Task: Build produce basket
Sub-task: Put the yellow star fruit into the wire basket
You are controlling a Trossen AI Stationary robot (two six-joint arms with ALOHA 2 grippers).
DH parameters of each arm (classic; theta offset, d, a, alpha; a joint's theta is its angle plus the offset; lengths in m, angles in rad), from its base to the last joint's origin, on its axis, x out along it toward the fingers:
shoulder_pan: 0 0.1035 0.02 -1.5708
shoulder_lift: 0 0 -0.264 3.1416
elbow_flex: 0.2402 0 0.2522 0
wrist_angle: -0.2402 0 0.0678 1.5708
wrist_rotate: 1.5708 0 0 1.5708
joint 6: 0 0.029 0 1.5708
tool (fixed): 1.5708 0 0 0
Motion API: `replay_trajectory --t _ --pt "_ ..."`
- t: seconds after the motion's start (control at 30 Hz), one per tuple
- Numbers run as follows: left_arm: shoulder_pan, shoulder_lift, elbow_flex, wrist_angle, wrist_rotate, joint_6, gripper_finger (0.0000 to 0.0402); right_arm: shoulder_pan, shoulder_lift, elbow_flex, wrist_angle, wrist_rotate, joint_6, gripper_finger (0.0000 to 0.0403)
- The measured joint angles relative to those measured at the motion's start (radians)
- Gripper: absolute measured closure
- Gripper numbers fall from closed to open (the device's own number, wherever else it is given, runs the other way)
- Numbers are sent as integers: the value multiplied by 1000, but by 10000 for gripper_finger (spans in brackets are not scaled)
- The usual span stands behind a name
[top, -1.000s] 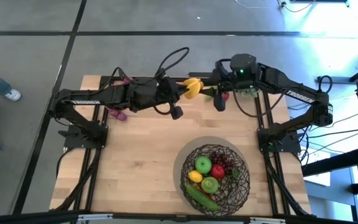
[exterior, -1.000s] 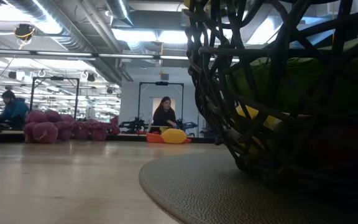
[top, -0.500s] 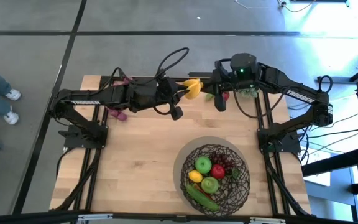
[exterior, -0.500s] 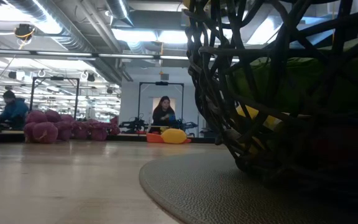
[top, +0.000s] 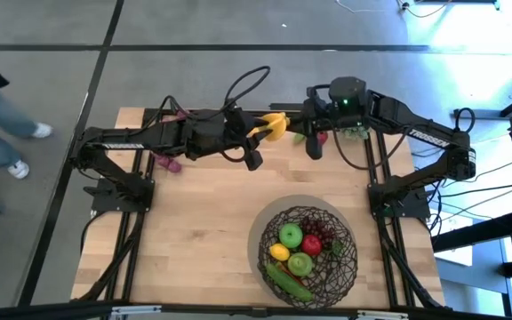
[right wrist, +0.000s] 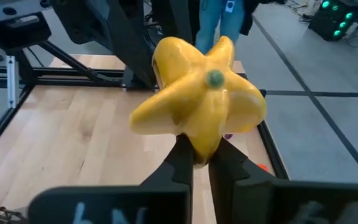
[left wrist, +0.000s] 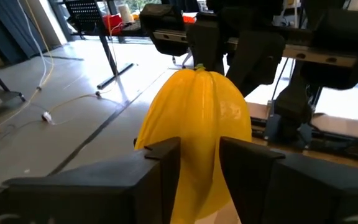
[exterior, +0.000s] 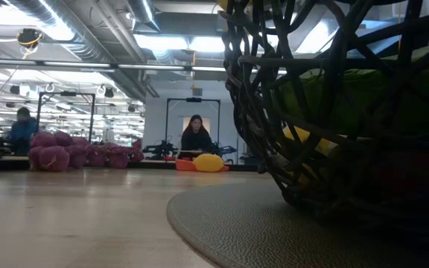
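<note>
Basket (top: 306, 252), on its mat at the table's near edge, holds apples, lemon, cucumber, grapes; star fruit (top: 276, 125), mid-air at the far edge, passes hands: right gripper (right wrist: 201, 163) has clenched one of its ridges, left gripper (left wrist: 199, 165) is now loosening.

Right hand (right wrist: 201, 163) clamped (left (left wrist: 199, 163) parted)

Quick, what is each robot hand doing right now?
Left end effector: partly open around the yellow star fruit.
Right end effector: closed on the star fruit.
</note>
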Motion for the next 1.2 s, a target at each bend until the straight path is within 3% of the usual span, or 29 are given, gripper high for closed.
replay_trajectory --t 0.3,0.6,0.8,1.0,1.2 --pt "-39 -8 0 -2 -12 209 294 0 -4 0 -34 23 0 388" --pt "-115 -8 -1 21 -289 331 294 -1 -39 0 -85 34 4 388" --pt "-147 -49 2 13 -316 314 295 12 -125 0 -174 100 59 388" --pt "-160 -61 -2 -33 -313 256 296 120 -225 2 -332 208 127 388" --pt "-161 -71 0 -90 -280 184 294 291 -307 2 -450 209 244 388"
